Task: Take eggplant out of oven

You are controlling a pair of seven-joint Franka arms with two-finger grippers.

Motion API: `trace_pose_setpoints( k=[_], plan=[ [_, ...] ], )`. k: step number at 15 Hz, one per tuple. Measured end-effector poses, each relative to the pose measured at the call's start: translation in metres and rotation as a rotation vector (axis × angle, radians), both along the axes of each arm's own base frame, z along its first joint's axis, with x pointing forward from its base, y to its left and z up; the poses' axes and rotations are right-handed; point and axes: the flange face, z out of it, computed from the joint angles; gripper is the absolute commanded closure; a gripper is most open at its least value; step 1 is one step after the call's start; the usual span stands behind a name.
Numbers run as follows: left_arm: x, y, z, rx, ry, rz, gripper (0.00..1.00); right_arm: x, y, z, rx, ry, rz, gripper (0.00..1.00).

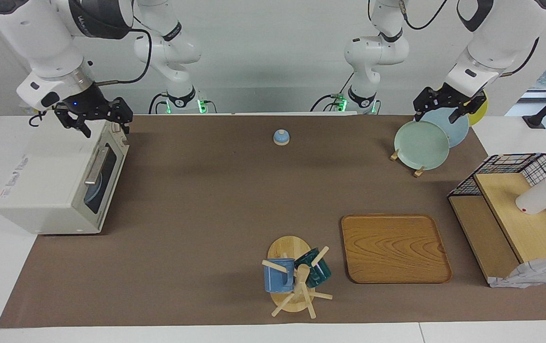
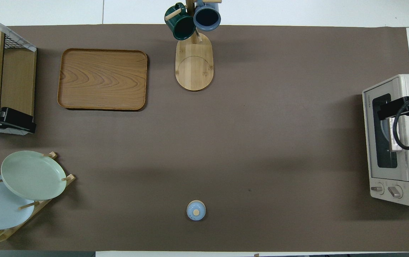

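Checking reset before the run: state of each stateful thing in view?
oven: door shut, eggplant not visible
wooden tray: empty
mug tree: two mugs hung
plate rack: plates upright
right claw: open, over the oven
left claw: open, near the plate rack

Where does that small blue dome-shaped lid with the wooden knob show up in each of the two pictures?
Facing view: the small blue dome-shaped lid with a wooden knob lies top centre, on the brown mat.
Overhead view: the lid lies bottom centre.
Shared landmark: the off-white toaster oven stands at the right arm's end of the table.
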Motion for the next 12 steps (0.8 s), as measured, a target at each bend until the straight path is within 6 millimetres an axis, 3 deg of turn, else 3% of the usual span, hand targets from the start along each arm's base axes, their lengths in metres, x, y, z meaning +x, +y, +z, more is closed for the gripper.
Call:
trace_pose_setpoints(
  k=[11,12],
  plan=[
    [0.0,0.0,0.0,0.0,0.0,0.0,0.0,0.0001,0.0034,0.0011,0.0,-0.002,0.006,0.0],
    [0.0,0.0,0.0,0.0,0.0,0.0,0.0,0.0001,0.0035,0.0011,0.0,-0.002,0.006,0.2]
  ],
)
